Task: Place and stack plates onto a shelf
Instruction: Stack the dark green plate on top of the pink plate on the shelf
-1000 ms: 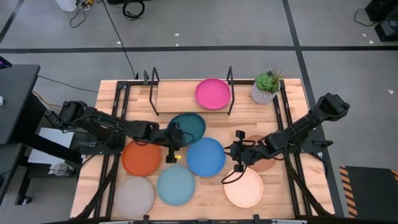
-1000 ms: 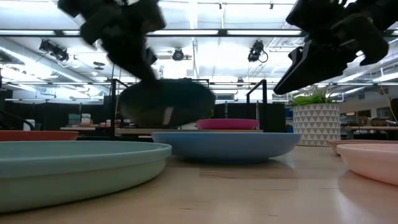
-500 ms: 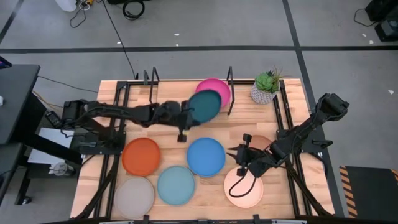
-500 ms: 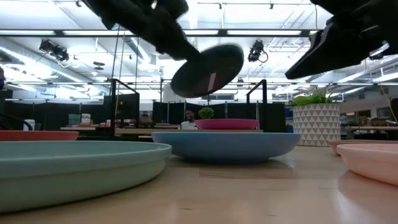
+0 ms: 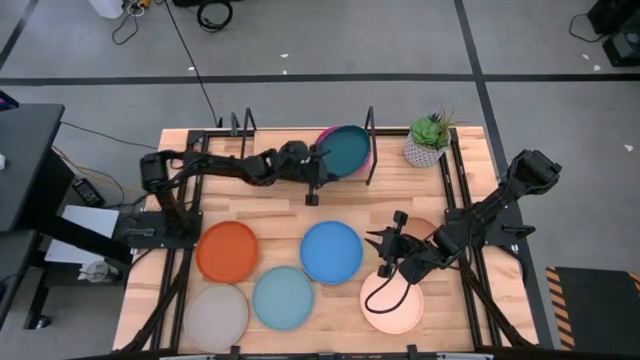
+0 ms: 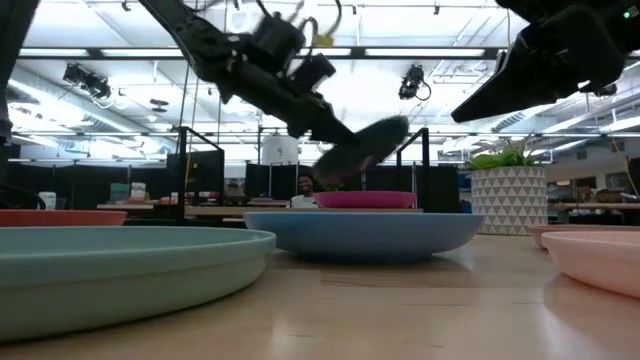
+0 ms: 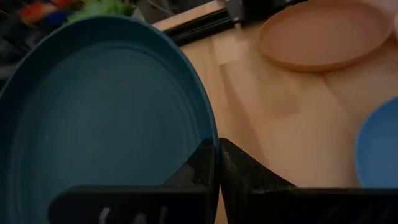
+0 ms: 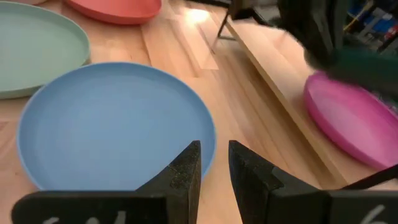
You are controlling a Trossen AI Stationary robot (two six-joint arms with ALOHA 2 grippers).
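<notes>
My left gripper (image 5: 317, 166) reaches over the shelf (image 5: 285, 150) and is shut on the dark teal plate (image 5: 343, 152). That plate hangs tilted above the magenta plate (image 6: 366, 200), which lies flat on the shelf board. My right gripper (image 5: 384, 252) hovers open, touching nothing, between the blue plate (image 5: 332, 251) and the brown plate (image 5: 425, 232), just beyond the cream plate (image 5: 392, 302). Orange (image 5: 227, 251), light teal (image 5: 283, 297) and grey (image 5: 215, 315) plates lie flat on the table. My left gripper (image 7: 216, 158) pinches the dark teal plate's rim (image 7: 200, 134) between its two fingers, on the side toward the table's left. The fingers come slanting down from the left. The plate is lifted clear and tilted over the magenta plate, its far-right side (image 6: 395, 130) higher.
Black wire uprights (image 5: 370, 130) stand at the shelf's sides, one close beside the held plate. A potted plant (image 5: 428, 140) stands at the far right corner. The shelf board's left half (image 5: 275, 148) is bare wood.
My left gripper has carried the dark teal plate up off the table's middle and toward the far edge and right, over the shelf, and it now hangs tilted above the magenta plate. My right gripper rose slightly and is still drifting slowly.
</notes>
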